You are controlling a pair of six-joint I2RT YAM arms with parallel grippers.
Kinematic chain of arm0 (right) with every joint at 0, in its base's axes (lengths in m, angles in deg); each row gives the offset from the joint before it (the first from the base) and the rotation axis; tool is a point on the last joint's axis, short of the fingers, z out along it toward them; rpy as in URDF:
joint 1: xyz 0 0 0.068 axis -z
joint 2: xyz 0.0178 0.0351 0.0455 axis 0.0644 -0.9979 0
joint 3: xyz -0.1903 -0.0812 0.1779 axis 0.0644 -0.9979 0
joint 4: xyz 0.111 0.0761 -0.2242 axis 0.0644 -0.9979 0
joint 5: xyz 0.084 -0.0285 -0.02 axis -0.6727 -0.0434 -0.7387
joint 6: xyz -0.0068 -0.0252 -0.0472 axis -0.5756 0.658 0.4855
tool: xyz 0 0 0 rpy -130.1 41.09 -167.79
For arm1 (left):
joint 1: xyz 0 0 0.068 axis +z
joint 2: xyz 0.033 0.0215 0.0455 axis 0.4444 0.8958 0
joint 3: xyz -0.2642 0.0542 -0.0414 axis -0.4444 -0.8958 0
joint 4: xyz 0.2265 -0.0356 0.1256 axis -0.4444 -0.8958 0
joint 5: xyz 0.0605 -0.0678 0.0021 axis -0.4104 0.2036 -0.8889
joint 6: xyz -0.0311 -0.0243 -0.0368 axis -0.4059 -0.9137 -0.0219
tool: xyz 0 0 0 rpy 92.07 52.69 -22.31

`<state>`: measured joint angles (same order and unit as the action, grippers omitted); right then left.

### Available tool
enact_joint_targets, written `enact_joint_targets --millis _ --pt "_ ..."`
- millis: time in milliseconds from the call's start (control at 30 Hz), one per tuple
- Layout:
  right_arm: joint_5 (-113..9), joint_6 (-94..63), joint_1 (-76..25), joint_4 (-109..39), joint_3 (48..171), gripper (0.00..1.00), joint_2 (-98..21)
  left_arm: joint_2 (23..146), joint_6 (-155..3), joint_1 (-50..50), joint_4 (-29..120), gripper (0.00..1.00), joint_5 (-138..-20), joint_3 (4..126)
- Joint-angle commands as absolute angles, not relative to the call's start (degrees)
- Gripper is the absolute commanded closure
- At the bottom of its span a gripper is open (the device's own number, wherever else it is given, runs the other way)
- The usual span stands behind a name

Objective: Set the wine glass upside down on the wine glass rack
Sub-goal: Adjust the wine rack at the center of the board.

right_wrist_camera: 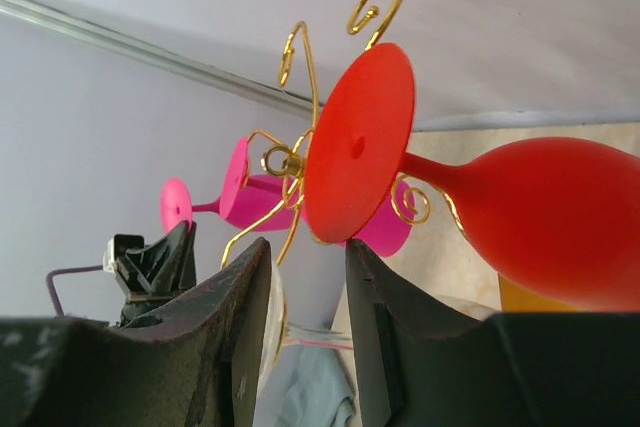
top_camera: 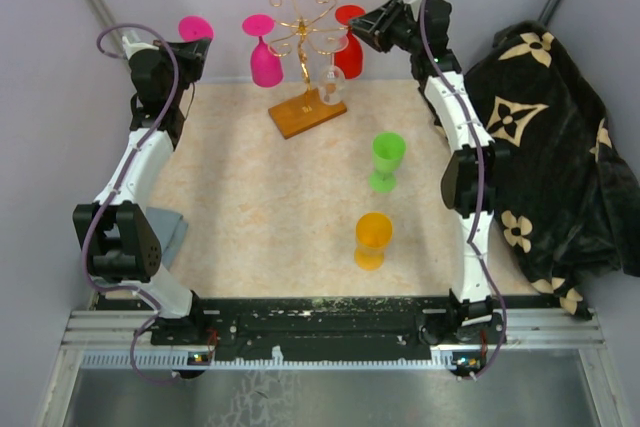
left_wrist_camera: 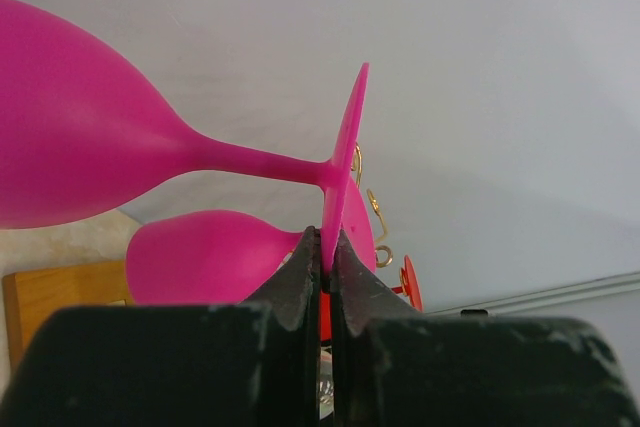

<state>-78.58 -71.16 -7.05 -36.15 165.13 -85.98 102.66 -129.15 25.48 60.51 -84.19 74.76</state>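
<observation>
**Fingers pinching the pink foot; rack slot comes next**

Top external: the left gripper is clamping the foot rim of the pink wine glass at the table's far left corner, well apart from the wine glass rack. The right gripper is sitting just beside the red wine glass, which is hanging on the rack's right side. A second pink glass is hanging on its left.

Left wrist: my fingers are squeezing the foot disc edge-on with only a thin bite. The stem is running straight off the disc to the bowl, so the long axis is lying square to the disc. I am judging the glass inverted, foot up and bowl down, with the axis near vertical.

Right wrist: the jaws are standing apart below the red foot, gripping nothing.

I am aiming to carry the glass across without tilting it and line the stem up with an unoccupied slot on the rack. Then I am sliding it in until the foot is resting on the wire, and only then letting go. That thin pinch is risking a swing.
</observation>
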Motion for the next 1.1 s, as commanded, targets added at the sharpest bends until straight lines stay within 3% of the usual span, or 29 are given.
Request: enact_joint_targets --millis 0,1067 --pt "-77.7 -71.8 -7.8 -33.0 168.1 0.64 -87.4 102.8 -128.5 25.8 62.4 0.96 -84.0 76.9" --pt "-75.4 -73.1 -8.0 -29.1 170.0 0.65 -89.8 103.4 -128.7 25.8 62.5 0.96 -83.7 77.3"
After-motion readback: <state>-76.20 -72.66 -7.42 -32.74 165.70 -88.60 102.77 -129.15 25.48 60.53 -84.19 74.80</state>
